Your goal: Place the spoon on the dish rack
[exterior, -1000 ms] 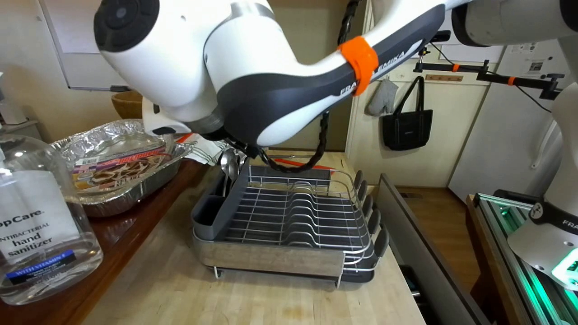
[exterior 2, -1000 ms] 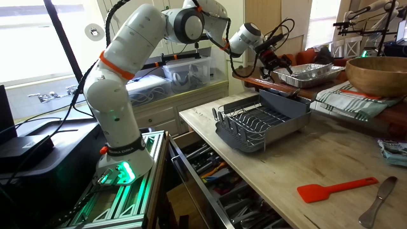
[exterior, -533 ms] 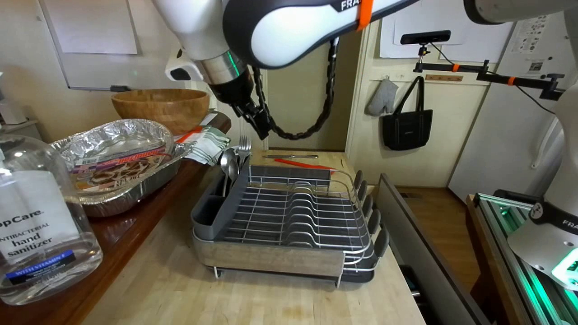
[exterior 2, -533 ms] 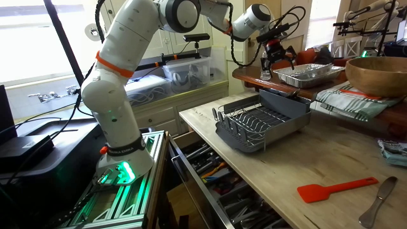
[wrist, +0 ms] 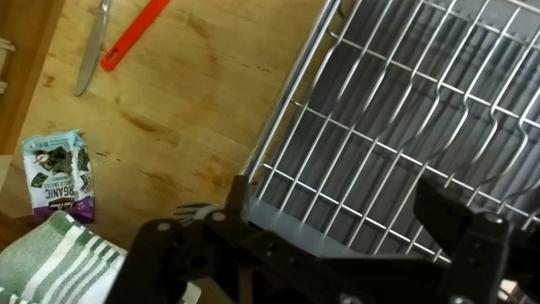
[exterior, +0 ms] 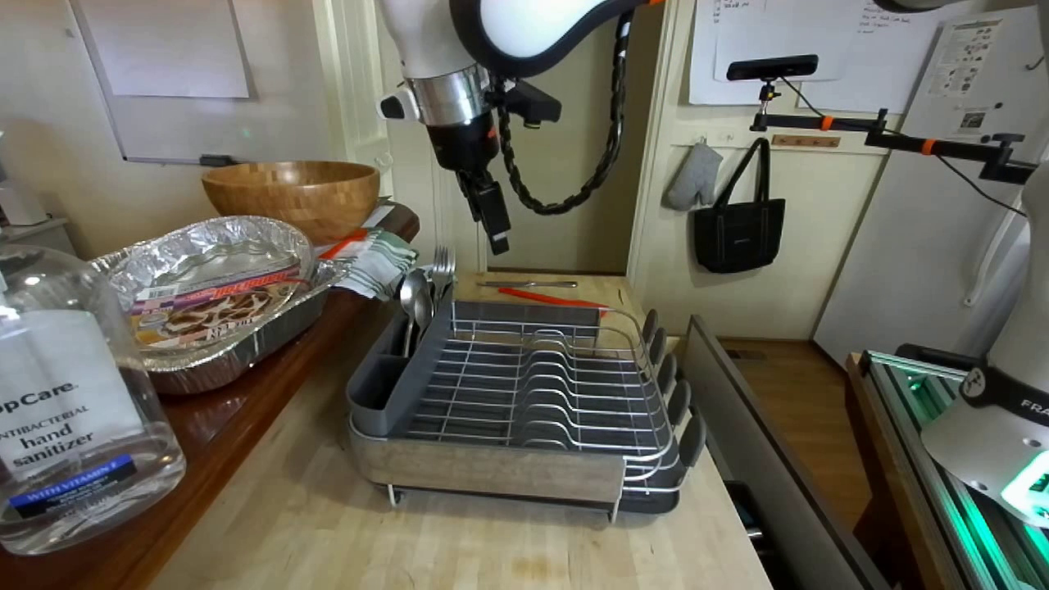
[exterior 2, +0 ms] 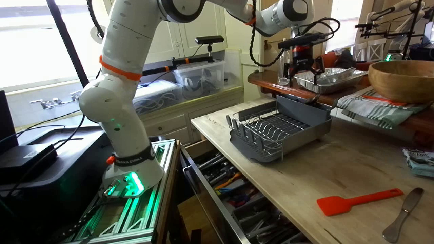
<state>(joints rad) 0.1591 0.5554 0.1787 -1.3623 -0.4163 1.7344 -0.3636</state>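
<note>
The dish rack (exterior: 492, 471) of silvery wire with a grey tray stands on the wooden counter. It shows in both exterior views (exterior 2: 307, 135) and in the wrist view (wrist: 371, 141). Two spoons (exterior: 418, 299) stand upright with a fork in the grey utensil holder (exterior: 385, 410) at the rack's side. In an exterior view these utensils (exterior 2: 312, 99) are mostly hidden behind the holder's wall. My gripper (wrist: 333, 188) is open and empty, pointing down above the rack. Its spread fingers (exterior 2: 303, 81) show in an exterior view. An exterior view (exterior: 498, 242) shows it high above the rack's far end.
A red spatula (exterior 2: 356, 202) and a knife (exterior 2: 403, 215) lie on the counter. A snack packet (wrist: 59, 173) and a striped towel (wrist: 50, 261) are nearby. A foil pan (exterior: 221, 360), wooden bowl (exterior: 291, 197) and sanitizer bottle (exterior: 78, 410) stand on the raised ledge. A drawer (exterior 2: 217, 203) is open.
My arm has risen and moved away from the rack's holder side in an exterior view. The gripper has swung from tilted to pointing nearly straight down and stays open. The utensils have not moved.
</note>
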